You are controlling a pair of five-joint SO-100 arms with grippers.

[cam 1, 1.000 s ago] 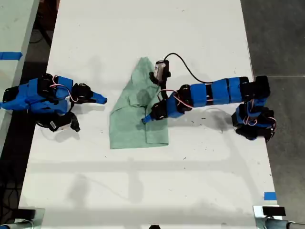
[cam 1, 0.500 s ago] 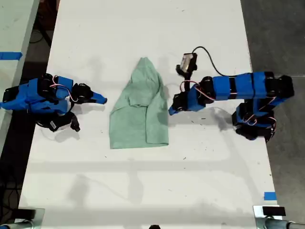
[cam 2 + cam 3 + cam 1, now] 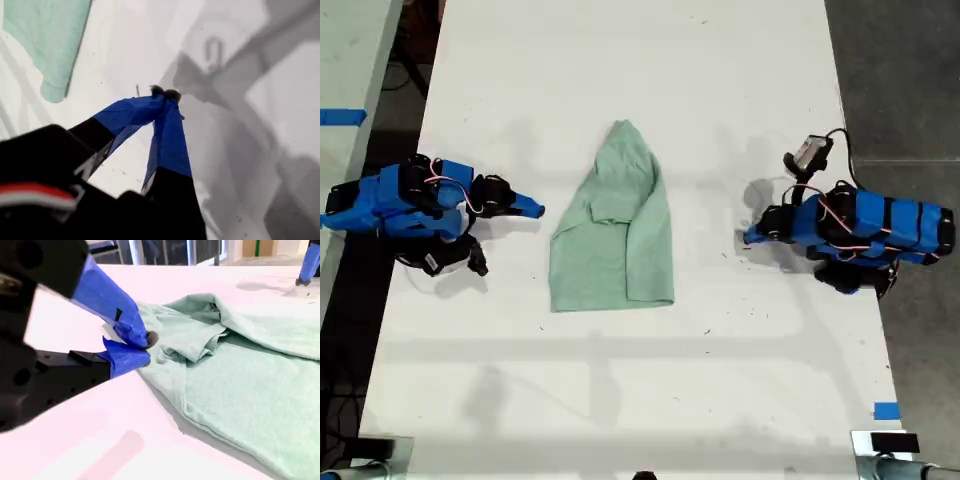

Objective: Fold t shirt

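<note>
The pale mint-green t shirt (image 3: 610, 230) lies folded on the white table (image 3: 620, 400), its pointed end toward the far side. My first gripper (image 3: 748, 238) rests shut and empty at the exterior view's right, well away from the cloth. Its wrist view shows the blue fingertips (image 3: 159, 102) together over bare table, with the t shirt (image 3: 45, 40) at a distance. My second gripper (image 3: 538, 210) sits shut at the exterior view's left, just short of the shirt's edge. In its wrist view the gripper (image 3: 145, 347) holds nothing, close beside the rumpled t shirt (image 3: 240, 380).
A second pale table (image 3: 350, 60) with blue tape (image 3: 340, 116) stands at the exterior view's left. Dark floor (image 3: 900, 80) lies past the table's edge at the exterior view's right. A blue tape mark (image 3: 886, 410) sits near the front corner on that side.
My first gripper has drawn back from over the shirt toward the exterior view's right and folded in near its base. The shirt stays where it was left. The second arm has not moved.
</note>
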